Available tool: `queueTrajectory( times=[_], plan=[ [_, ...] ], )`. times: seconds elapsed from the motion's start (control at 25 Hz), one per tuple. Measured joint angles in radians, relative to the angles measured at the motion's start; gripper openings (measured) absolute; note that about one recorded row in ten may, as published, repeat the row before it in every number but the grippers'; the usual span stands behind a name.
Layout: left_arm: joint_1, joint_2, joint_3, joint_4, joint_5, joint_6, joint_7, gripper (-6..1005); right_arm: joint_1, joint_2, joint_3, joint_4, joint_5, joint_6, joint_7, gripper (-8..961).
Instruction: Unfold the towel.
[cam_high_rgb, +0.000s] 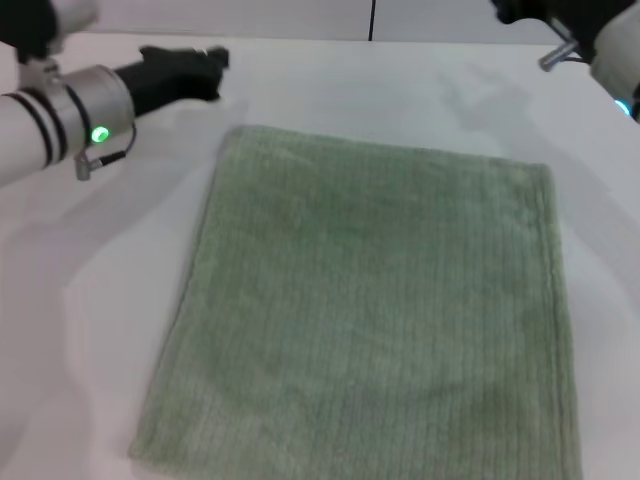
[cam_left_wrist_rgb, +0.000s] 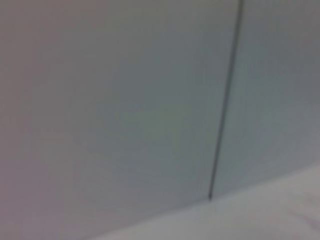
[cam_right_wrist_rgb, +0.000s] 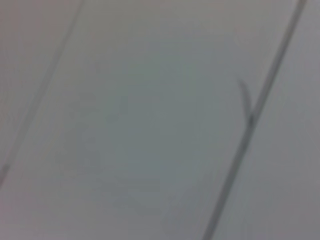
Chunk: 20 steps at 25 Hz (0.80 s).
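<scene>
The pale sage-green towel (cam_high_rgb: 370, 310) lies flat on the white table in the head view, filling the middle and running off the bottom edge. It has faint ribbed lines and a hem along its right side. My left gripper (cam_high_rgb: 205, 62) is black and sits over the table at the far left, just beyond the towel's far-left corner, holding nothing. My right arm (cam_high_rgb: 575, 35) shows only as a dark part at the top right corner, away from the towel. Both wrist views show a grey wall with a dark seam, and the left one also a strip of the white table.
The white table (cam_high_rgb: 100, 300) surrounds the towel on the left, far and right sides. A wall with a dark vertical seam (cam_high_rgb: 372, 20) stands behind the table's far edge.
</scene>
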Motion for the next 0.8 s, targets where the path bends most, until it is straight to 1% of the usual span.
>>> queueTrajectory(
  times=[0.04, 0.08, 0.12, 0.16, 0.2, 0.24, 0.28, 0.32, 0.36, 0.4, 0.48, 0.56, 0.64, 0.68, 0.72, 0.76, 0.8],
  plan=[
    [0.010, -0.001, -0.022, 0.004, -0.047, 0.017, 0.026, 1, 0.002, 0.000, 0.000, 0.025, 0.057, -0.020, -0.040, 425],
    [0.030, -0.003, -0.070, 0.004, -0.144, 0.049, 0.071, 1, 0.003, 0.000, 0.001, 0.049, 0.121, -0.044, -0.087, 425],
    [0.036, -0.003, -0.084, 0.002, -0.173, 0.054, 0.087, 1, 0.003, 0.000, 0.002, 0.074, 0.183, -0.069, -0.135, 425],
    [0.046, -0.004, -0.103, -0.002, -0.220, 0.060, 0.112, 1, 0.001, 0.001, 0.006, 0.123, 0.292, -0.119, -0.220, 425],
    [0.054, -0.004, -0.111, -0.005, -0.262, 0.062, 0.130, 1, 0.001, 0.001, 0.006, 0.123, 0.292, -0.119, -0.220, 425],
    [0.068, -0.004, -0.117, -0.007, -0.325, 0.066, 0.155, 1, -0.004, 0.001, 0.009, 0.168, 0.385, -0.168, -0.274, 425],
    [0.072, -0.004, -0.117, -0.007, -0.342, 0.068, 0.161, 1, -0.004, 0.001, 0.009, 0.168, 0.385, -0.168, -0.274, 425],
    [0.079, -0.003, -0.117, -0.007, -0.369, 0.070, 0.170, 1, -0.006, 0.001, 0.009, 0.188, 0.427, -0.193, -0.290, 425],
    [0.084, -0.002, -0.118, -0.007, -0.387, 0.072, 0.173, 1, -0.011, 0.000, 0.011, 0.244, 0.511, -0.255, -0.301, 425],
    [0.084, -0.002, -0.118, -0.007, -0.387, 0.072, 0.173, 1, -0.011, 0.000, 0.011, 0.244, 0.511, -0.255, -0.301, 425],
    [0.102, 0.002, -0.121, 0.002, -0.431, 0.077, 0.179, 1, -0.018, -0.002, 0.018, 0.282, 0.573, -0.305, -0.303, 425],
    [0.110, 0.003, -0.135, 0.006, -0.444, 0.082, 0.189, 1, -0.037, -0.002, 0.040, 0.319, 0.624, -0.367, -0.304, 425],
    [0.110, 0.003, -0.135, 0.006, -0.444, 0.082, 0.189, 1, -0.045, -0.001, 0.051, 0.329, 0.631, -0.386, -0.304, 425],
    [0.125, 0.000, -0.193, 0.007, -0.467, 0.126, 0.248, 1, -0.052, 0.000, 0.065, 0.337, 0.634, -0.407, -0.303, 425],
    [0.125, 0.000, -0.193, 0.007, -0.467, 0.126, 0.248, 1, -0.059, 0.001, 0.078, 0.344, 0.637, -0.424, -0.300, 425],
    [0.131, -0.002, -0.223, -0.010, -0.504, 0.158, 0.297, 1, -0.069, 0.001, 0.092, 0.355, 0.654, -0.451, -0.295, 425],
    [0.131, -0.002, -0.223, -0.010, -0.504, 0.158, 0.297, 1, -0.069, 0.001, 0.092, 0.355, 0.654, -0.451, -0.295, 425]
  ],
)
